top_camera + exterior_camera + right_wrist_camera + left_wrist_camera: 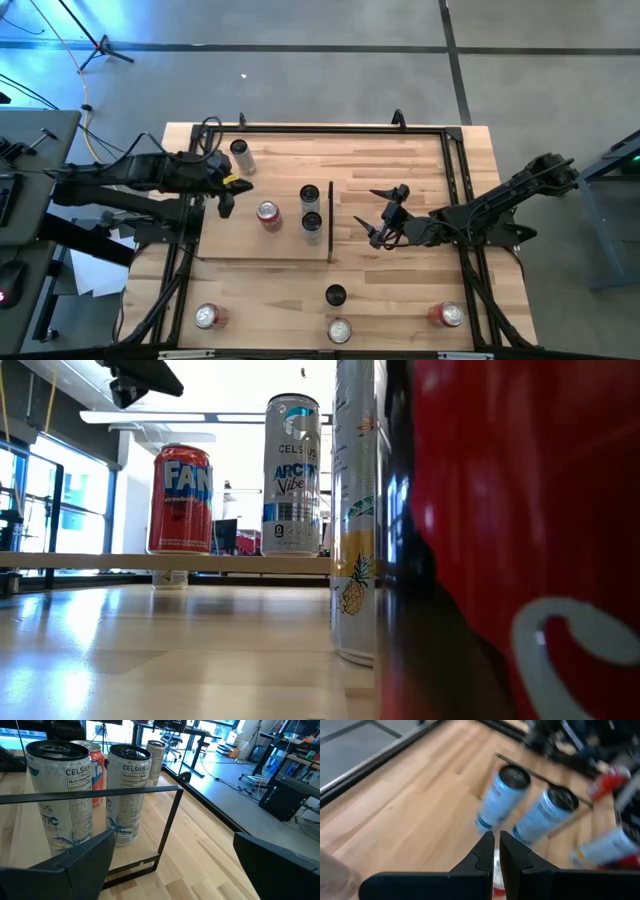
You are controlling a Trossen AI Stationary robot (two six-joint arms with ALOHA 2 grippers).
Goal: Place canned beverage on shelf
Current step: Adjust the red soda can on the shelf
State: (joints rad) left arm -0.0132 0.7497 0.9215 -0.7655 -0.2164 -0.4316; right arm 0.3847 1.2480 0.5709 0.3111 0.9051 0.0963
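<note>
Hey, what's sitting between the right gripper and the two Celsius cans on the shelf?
Only the shelf's thin dark upright strip. The high view shows it between the right gripper and the two Celsius cans; the right wrist view shows its frame in front of them.

Camera layout, four views.
High cam gives us the whole counter (400, 160) straight down. Low cam sits at counter height, one red can (520, 540) right against the lens. Left wrist looks down past its fingers (492, 852); right wrist looks level. All but the low cam share the two Celsius cans (95, 795) on the shelf (230, 245).
</note>
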